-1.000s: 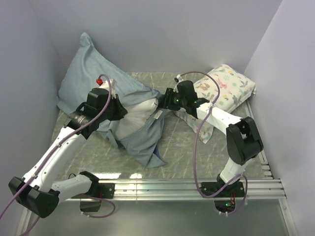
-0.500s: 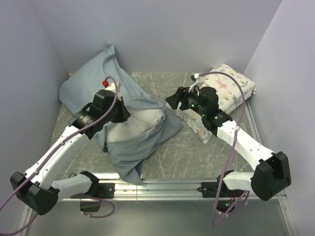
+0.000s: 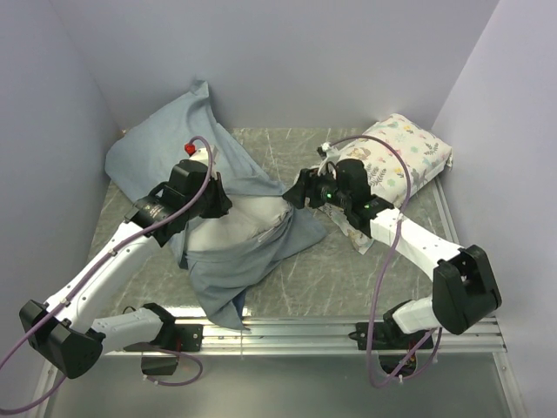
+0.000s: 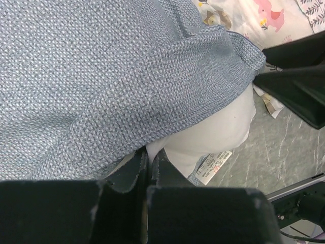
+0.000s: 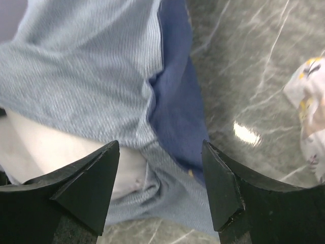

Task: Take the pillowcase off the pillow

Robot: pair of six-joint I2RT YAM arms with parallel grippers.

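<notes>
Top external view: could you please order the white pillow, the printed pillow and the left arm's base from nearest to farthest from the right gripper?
1. white pillow, just left of the right gripper
2. printed pillow, back right
3. left arm's base, near left

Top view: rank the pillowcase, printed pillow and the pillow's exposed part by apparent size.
1. Pillowcase
2. Printed pillow
3. Pillow, exposed part only. It looks close in size to the printed one, so this order is unsure.

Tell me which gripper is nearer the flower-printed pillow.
Right. The right gripper hangs open close beside the printed pillow; the left gripper pinches the white pillow, farther away on the other side.
</notes>
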